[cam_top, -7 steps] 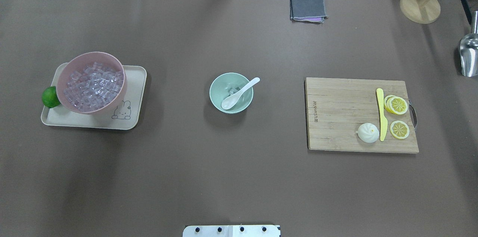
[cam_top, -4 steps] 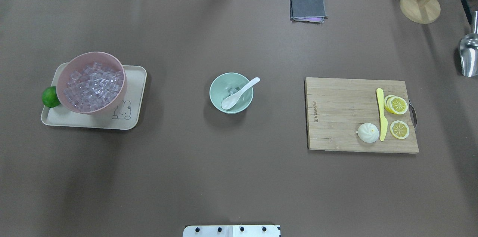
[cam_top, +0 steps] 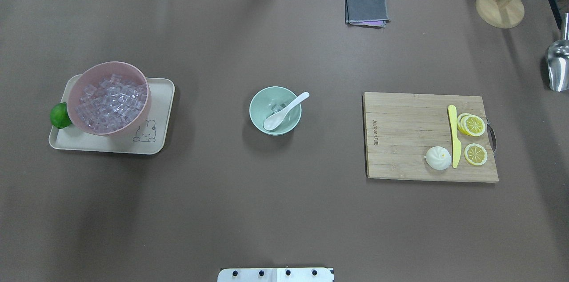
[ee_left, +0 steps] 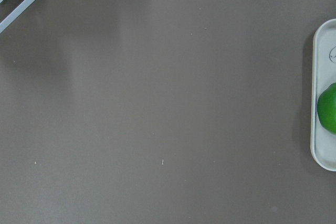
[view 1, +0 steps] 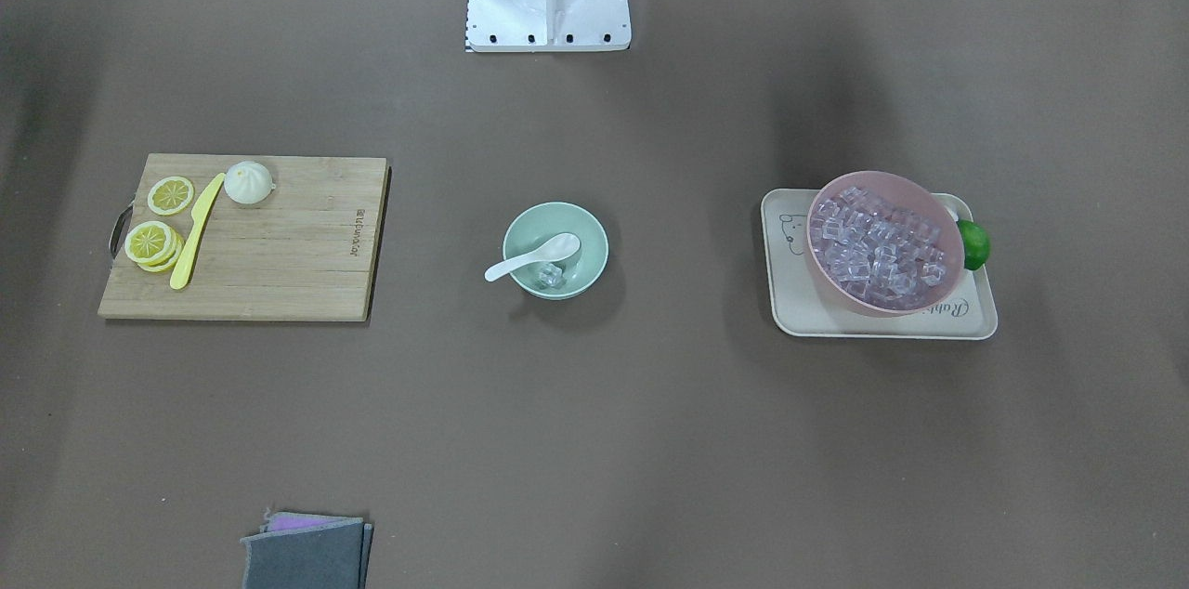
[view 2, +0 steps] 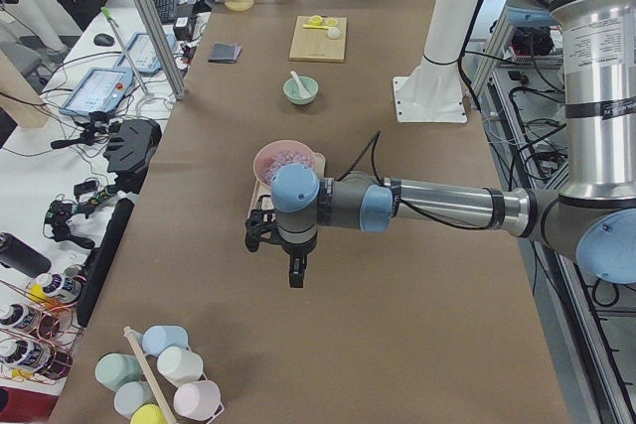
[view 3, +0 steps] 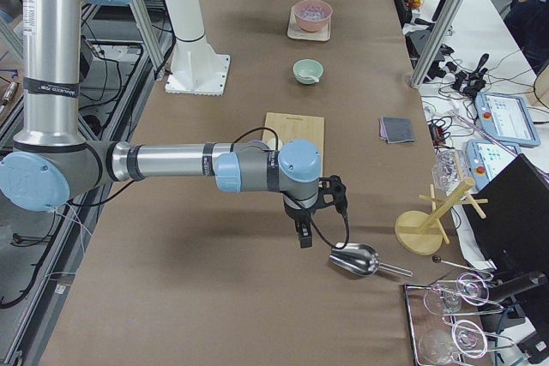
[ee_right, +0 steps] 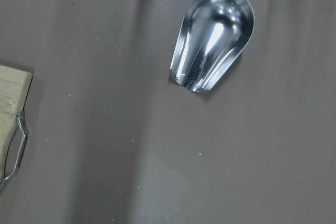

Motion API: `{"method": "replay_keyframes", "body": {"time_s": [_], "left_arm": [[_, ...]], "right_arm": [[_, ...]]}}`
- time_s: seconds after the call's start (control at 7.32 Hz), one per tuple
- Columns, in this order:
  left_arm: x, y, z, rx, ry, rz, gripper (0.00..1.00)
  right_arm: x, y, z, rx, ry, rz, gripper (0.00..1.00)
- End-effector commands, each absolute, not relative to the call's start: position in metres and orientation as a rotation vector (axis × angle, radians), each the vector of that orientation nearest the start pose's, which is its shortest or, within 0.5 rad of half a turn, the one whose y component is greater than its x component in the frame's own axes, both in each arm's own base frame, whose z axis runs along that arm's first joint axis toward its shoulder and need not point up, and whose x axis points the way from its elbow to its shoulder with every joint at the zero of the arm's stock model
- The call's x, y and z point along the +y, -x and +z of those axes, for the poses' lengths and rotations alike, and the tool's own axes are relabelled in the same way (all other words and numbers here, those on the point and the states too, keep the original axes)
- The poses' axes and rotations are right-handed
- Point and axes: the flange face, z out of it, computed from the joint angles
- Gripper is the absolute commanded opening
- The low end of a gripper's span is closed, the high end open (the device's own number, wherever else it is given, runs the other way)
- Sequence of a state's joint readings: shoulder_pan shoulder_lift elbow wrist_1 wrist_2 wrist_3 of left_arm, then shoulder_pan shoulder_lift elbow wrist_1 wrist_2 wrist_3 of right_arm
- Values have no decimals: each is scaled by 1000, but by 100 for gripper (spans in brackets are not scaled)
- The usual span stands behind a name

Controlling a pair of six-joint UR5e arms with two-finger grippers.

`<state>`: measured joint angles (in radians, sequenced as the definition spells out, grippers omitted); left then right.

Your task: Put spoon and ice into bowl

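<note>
Status: the spoon [cam_top: 286, 109] lies in the bowl [cam_top: 258, 115], scoop down against the inner wall nearest the robot. Its handle leans on the rim and pokes out past it, on the robot's right and away from the robot. A few cubes of ice [cam_top: 278, 107] sit at the bottom of the bowl, touching the scoop. Judged from this, both items are in and the task looks complete.

Left claw [view 2: 295, 280]: hangs over bare counter well to the left of the bowl, beyond the pink bowl [cam_top: 76, 88] of spare ice on its tray [cam_top: 164, 95]. It appears only in the side view, so I cannot tell whether it is open or closed.

Right claw [view 3: 302, 236]: well to the right of the bowl, past the cutting board [cam_top: 409, 139] and near the metal scoop [ee_right: 212, 40]. Same limit, so its state is unknown.

Risks from here:
- The overhanging handle is the weak point. An arm sweeping low past the bowl could catch it and lever the spoon out, or flick ice onto the counter.
- The bowl looks light, so a nudge at the rim could slide or tip it.
- If more ice is wanted, smooth cubes are likely to slip from a pinch on the way from the pink bowl and drop short of the bowl.
</note>
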<state>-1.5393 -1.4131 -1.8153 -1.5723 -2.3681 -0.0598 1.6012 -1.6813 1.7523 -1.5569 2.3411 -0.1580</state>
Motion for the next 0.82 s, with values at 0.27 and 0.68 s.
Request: {"method": "replay_keyframes", "body": {"time_s": [0.27, 0.68], "left_arm": [[-427, 55, 610, 797, -49, -7, 98], [-423, 71, 626, 795, -33, -57, 98]], "right_arm": [[-442, -77, 625, -768, -145, -149, 100], [-444, -77, 621, -770, -154, -151, 100]]}}
